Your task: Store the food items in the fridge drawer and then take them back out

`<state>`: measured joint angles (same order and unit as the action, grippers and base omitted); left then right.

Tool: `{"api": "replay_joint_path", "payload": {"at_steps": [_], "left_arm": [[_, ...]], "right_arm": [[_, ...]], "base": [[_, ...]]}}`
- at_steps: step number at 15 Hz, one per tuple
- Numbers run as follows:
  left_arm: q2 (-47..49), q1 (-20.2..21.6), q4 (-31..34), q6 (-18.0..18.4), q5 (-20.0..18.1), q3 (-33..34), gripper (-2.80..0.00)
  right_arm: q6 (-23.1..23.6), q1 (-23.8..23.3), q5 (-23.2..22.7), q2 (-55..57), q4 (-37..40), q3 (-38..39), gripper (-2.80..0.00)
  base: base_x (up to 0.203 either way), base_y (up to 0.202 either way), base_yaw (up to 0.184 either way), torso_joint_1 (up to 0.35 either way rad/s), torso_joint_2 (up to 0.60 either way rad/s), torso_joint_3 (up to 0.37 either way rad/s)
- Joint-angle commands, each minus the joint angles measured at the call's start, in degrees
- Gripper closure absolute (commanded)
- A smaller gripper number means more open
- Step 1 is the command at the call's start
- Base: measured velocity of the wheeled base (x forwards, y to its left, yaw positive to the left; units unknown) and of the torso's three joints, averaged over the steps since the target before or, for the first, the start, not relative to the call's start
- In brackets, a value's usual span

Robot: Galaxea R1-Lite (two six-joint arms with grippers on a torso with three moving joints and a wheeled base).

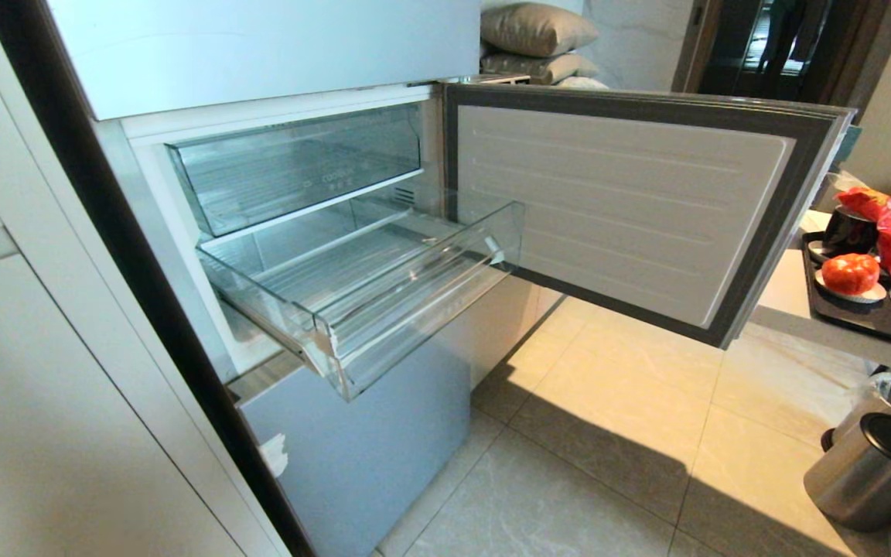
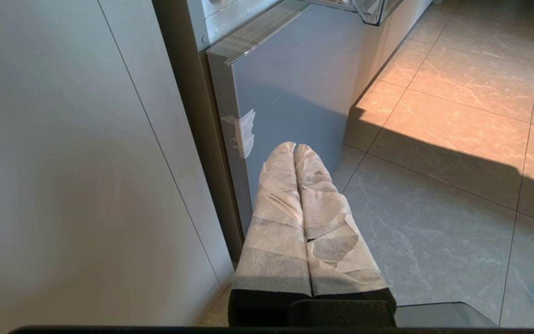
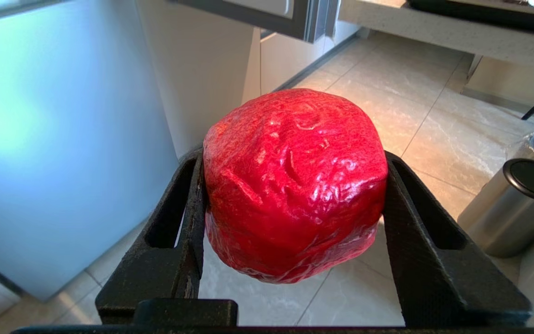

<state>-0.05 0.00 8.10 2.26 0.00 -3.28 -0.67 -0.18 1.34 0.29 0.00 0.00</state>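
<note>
Only the right wrist view shows the right gripper [image 3: 295, 195] pinching a red food item [image 3: 295, 185] above the floor, beside the fridge [image 3: 63, 139]. The left wrist view shows the left gripper [image 2: 295, 150] pressed together, empty. The head view shows neither gripper: the fridge drawer [image 1: 384, 309] stands pulled out and empty, a second food item [image 1: 850, 273] sits on the desk's tray [image 1: 863, 317], and a bin [image 1: 875, 472] stands on the floor.

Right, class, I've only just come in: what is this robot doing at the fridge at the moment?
The right gripper grips a glossy red tomato-like piece low above the tiled floor. The wide clear plastic fridge drawer stands pulled out and empty, with the pale blue-grey fridge door open. A second red-orange piece sits on the side counter's dark tray. The left gripper is shut and idle.
</note>
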Motion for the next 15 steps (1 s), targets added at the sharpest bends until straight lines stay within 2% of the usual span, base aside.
{"api": "replay_joint_path", "payload": {"at_steps": [1,6,15], "left_arm": [[-0.04,0.00,0.08,0.03,0.00,0.03,0.00],[-0.04,0.02,0.08,0.03,0.00,-0.04,0.00],[-0.04,0.07,0.08,0.03,0.00,0.03,0.00]], "right_arm": [[-0.03,0.01,-0.02,-0.29,0.09,0.00,0.00],[0.14,0.01,-0.09,-0.29,0.09,0.09,0.00],[-0.91,0.01,0.07,-0.29,0.09,0.09,0.00]], "base": [[0.000,0.000,0.000,0.000,0.00,0.000],[0.001,-0.001,0.015,0.000,0.00,0.000],[0.000,-0.008,0.176,0.003,0.00,0.002]]}}
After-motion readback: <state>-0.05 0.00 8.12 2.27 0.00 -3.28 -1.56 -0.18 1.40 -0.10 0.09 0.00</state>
